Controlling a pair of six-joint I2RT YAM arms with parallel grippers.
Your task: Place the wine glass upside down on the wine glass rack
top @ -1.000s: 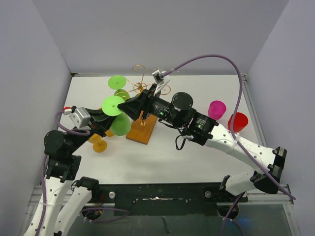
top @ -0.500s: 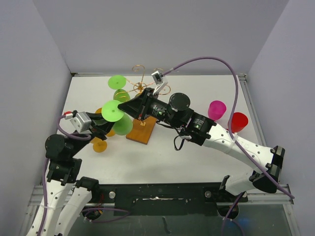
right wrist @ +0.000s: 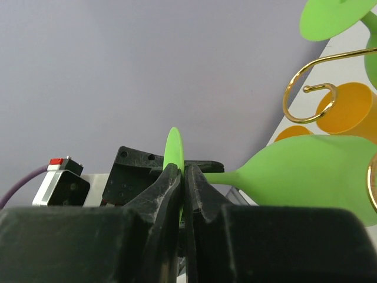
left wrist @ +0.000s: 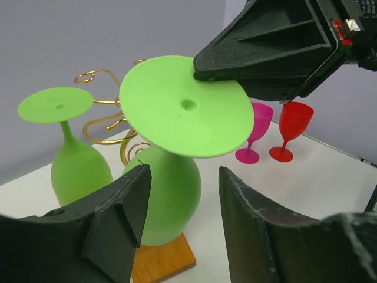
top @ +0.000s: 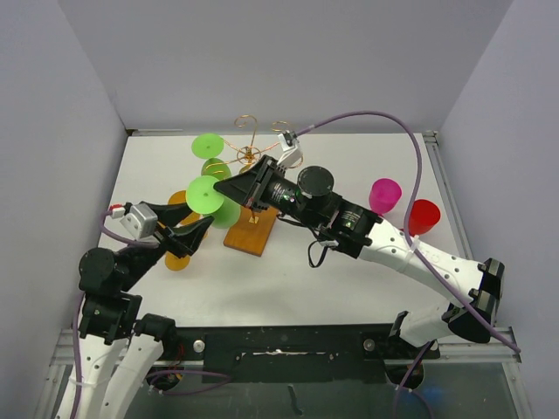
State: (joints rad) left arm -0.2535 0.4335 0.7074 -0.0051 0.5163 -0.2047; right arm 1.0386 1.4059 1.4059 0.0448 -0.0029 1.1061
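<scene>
A: Top view?
B: Logged wine glass (top: pixel 199 196) inverted at 8 o'clock of wine glass rack (top: pixel 251 157), foot pinched in right gripper (top: pixel 218 186); left gripper (top: pixel 196 234) spread wide, holding nothing. Noted white table (top: pixel 349 279), grey walls (top: pixel 262 61) on three sides.
A: Left wrist?
B: Confirms wide jaws under the foot; cannot tell if stem sits in a scroll.
A: Right wrist?
B: Shows tight pinch on foot rim. Advise seating stem fully, foot level, before releasing.

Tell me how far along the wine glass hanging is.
Done: the first green glass looks hung upside down on the rack. In hand: the right gripper pinches the second green glass by its foot, inverted beside the rack; the left gripper is open. Left: seating and releasing it.
</scene>
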